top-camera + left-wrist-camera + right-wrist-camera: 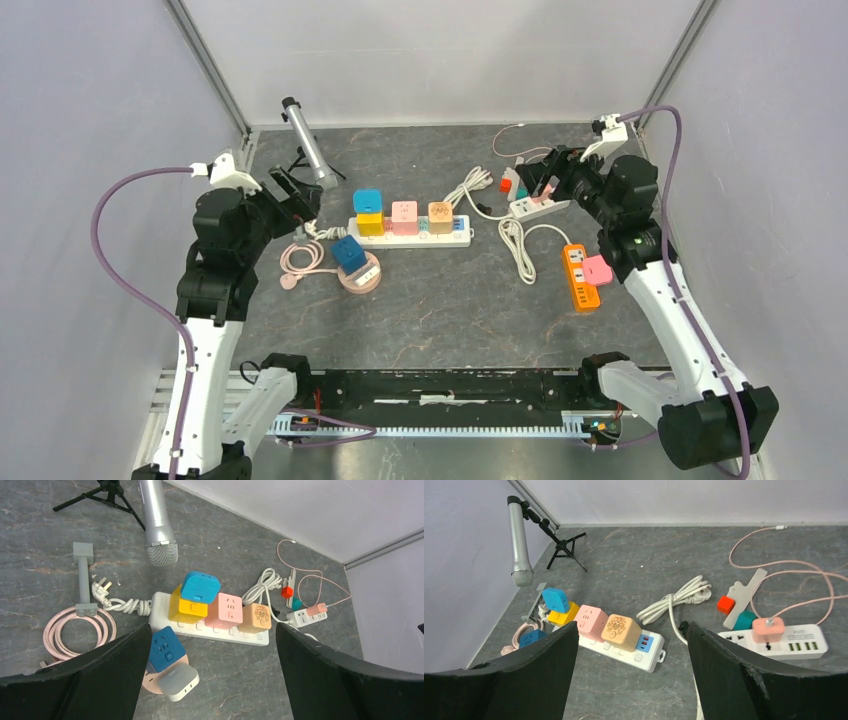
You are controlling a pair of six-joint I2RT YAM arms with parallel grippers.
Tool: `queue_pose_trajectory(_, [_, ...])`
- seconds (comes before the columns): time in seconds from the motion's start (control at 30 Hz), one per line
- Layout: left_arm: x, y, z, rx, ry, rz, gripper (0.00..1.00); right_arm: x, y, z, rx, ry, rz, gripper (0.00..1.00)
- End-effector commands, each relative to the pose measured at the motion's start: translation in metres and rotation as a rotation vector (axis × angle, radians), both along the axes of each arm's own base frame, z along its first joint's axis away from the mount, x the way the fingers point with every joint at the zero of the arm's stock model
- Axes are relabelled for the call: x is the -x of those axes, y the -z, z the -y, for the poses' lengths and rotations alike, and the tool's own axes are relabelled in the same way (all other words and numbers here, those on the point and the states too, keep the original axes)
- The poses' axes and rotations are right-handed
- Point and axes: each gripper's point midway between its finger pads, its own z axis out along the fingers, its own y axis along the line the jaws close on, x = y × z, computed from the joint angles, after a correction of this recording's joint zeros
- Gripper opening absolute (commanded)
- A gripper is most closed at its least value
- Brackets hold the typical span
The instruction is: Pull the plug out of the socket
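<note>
A long white power strip (457, 236) lies mid-table with yellow (370, 225), pink (404, 216) and tan (440, 215) cube plugs in it, and a light blue cube (368, 200) on the yellow one. A dark blue cube (165, 648) and a grey adapter (177, 681) sit on a round pink socket (360, 283). A small white strip (794, 647) holds a pink plug (768, 629). An orange strip (578, 283) holds a pink plug (597, 269). My left gripper (212, 642) and right gripper (631, 630) are open, empty and above the table.
A silver microphone (305, 140) on a black tripod stands at the back left. A coiled pink cable (300, 258) lies left of the round socket. White cord bundles (470, 185) and a thin pink cable (774, 545) lie at the back right.
</note>
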Motion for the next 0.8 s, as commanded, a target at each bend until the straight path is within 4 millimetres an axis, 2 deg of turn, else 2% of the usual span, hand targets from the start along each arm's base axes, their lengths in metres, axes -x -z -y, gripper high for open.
queue_pose_trajectory(0.0, [-0.001, 0.012, 0.002, 0.031, -0.001, -0.039, 1.00, -0.004, 0.016, -0.011, -0.107, -0.026, -0.064, 0.84])
queue_pose_trajectory(0.03, [0.000, 0.018, 0.002, 0.031, -0.004, -0.055, 1.00, -0.005, 0.018, -0.017, -0.151, -0.044, -0.071, 0.84])
queue_pose_trajectory(0.17, [0.004, 0.045, 0.002, 0.011, 0.005, -0.126, 1.00, 0.002, 0.055, -0.039, -0.309, -0.120, -0.204, 0.81])
queue_pose_trajectory(0.3, [0.006, 0.068, 0.012, 0.011, 0.069, -0.176, 1.00, 0.014, 0.088, -0.067, -0.317, -0.163, -0.307, 0.81])
queue_pose_trajectory(0.43, [0.007, 0.078, 0.015, 0.011, 0.094, -0.199, 1.00, 0.029, 0.117, -0.095, -0.290, -0.185, -0.404, 0.82])
queue_pose_trajectory(0.53, [0.008, 0.076, 0.018, 0.002, 0.120, -0.181, 1.00, 0.038, 0.138, -0.111, -0.257, -0.190, -0.470, 0.81])
queue_pose_trajectory(0.63, [0.010, 0.072, 0.014, -0.017, 0.105, -0.156, 1.00, 0.036, 0.148, -0.113, -0.183, -0.164, -0.478, 0.80])
queue_pose_trajectory(0.77, [0.010, 0.068, 0.011, 0.008, 0.074, -0.125, 1.00, 0.014, 0.157, -0.090, 0.024, -0.044, -0.447, 0.80])
